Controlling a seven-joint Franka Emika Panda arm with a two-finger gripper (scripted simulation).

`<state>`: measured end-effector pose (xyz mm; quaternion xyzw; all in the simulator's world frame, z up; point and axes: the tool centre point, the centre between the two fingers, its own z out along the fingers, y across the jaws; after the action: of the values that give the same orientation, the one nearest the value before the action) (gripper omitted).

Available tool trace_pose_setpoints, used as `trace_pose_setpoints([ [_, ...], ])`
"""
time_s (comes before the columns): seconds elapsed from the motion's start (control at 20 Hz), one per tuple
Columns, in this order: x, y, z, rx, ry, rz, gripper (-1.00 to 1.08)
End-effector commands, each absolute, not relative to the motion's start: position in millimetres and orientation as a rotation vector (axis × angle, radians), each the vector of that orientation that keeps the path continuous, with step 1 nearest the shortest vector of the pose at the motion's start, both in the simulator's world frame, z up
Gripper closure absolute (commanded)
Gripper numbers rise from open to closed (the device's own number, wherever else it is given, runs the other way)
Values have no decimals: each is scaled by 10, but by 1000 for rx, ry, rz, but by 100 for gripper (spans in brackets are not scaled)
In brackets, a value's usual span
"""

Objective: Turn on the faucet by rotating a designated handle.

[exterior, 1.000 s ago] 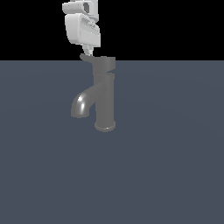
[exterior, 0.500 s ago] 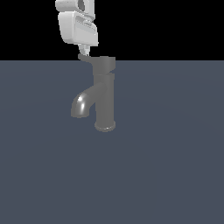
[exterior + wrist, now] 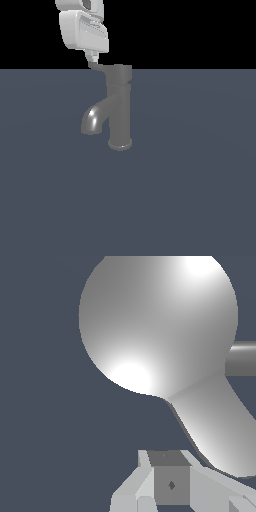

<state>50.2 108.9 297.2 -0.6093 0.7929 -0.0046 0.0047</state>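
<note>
- The faucet (image 3: 120, 112) stands upright on the flat grey floor (image 3: 200, 200), column vertical; its curved spout (image 3: 94, 120) bends down toward the exterior view's left.
- The white gripper (image 3: 91, 56) hangs from above, pointing downward, over the exterior view's left side of the faucet's cap.
- The handle (image 3: 99, 66) is a thin lever running horizontally out of the cap toward the exterior view's left.
- The fingertips reach the handle's outer end; whether they are apart or together, I cannot tell.
</note>
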Motion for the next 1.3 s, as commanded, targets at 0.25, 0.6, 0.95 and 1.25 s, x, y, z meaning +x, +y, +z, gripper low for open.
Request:
trace_pose_setpoints([
  [0.25,289,1048,2972,-1913,2488,-9,108],
  [0.6,98,1021,2970,-1916,2487,-5,108],
  [0.95,-98,990,2974,-1918,2487,-2,108],
  [1.25,-181,1044,2970,-1938,2469,-1,108],
])
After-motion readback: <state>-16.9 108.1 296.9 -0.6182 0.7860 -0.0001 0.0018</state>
